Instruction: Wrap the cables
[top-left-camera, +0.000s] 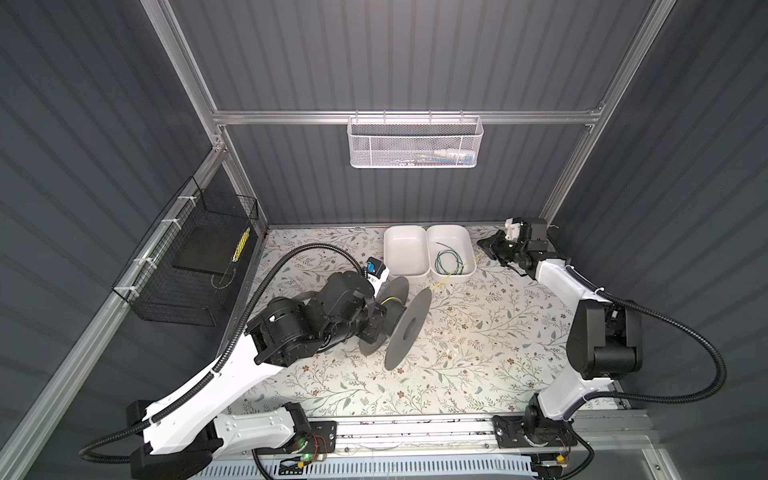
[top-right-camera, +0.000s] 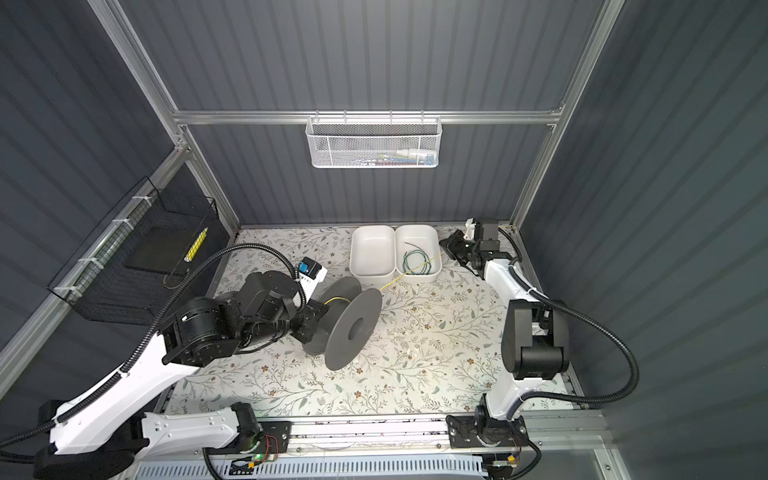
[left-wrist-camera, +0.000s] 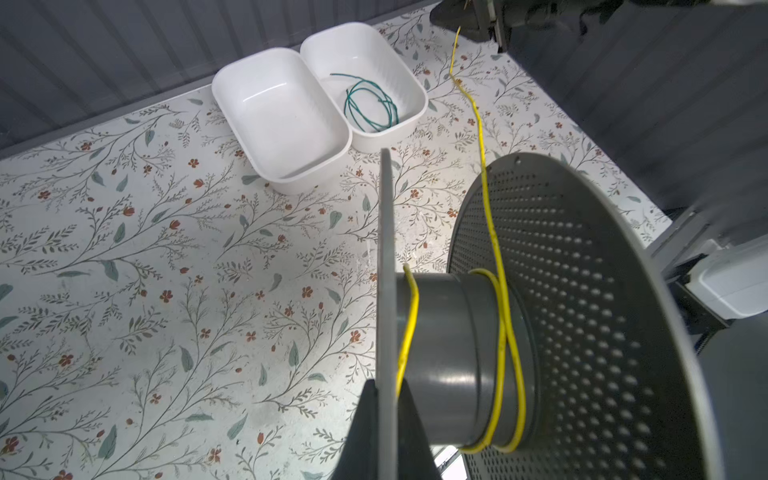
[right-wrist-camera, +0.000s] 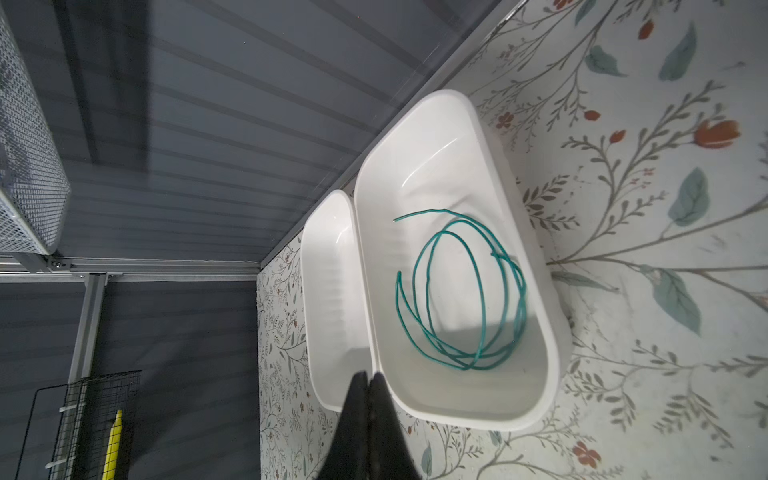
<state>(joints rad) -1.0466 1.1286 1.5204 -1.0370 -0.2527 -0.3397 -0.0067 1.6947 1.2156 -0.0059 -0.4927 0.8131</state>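
A grey spool (top-left-camera: 409, 328) (top-right-camera: 353, 328) is held tipped on its side over the floral table. My left gripper (top-left-camera: 376, 320) (left-wrist-camera: 387, 386) is shut on the thin edge of one flange. The yellow cable (top-left-camera: 453, 274) (left-wrist-camera: 482, 137) makes a few turns round the hub (left-wrist-camera: 449, 345). From there it runs up past the tray corner to my right gripper (top-left-camera: 484, 244) (right-wrist-camera: 369, 376), which is shut on its far end. The right wrist view hides the cable behind the closed fingers. The green cable (top-left-camera: 446, 259) (right-wrist-camera: 457, 291) lies coiled loose in the right white tray (top-left-camera: 467, 245).
An empty white tray (top-left-camera: 405, 249) sits beside the one with the green cable, both against the back wall. A white mesh basket (top-left-camera: 415, 143) hangs on the back rail. A black wire basket (top-left-camera: 187, 266) is fixed to the left wall.
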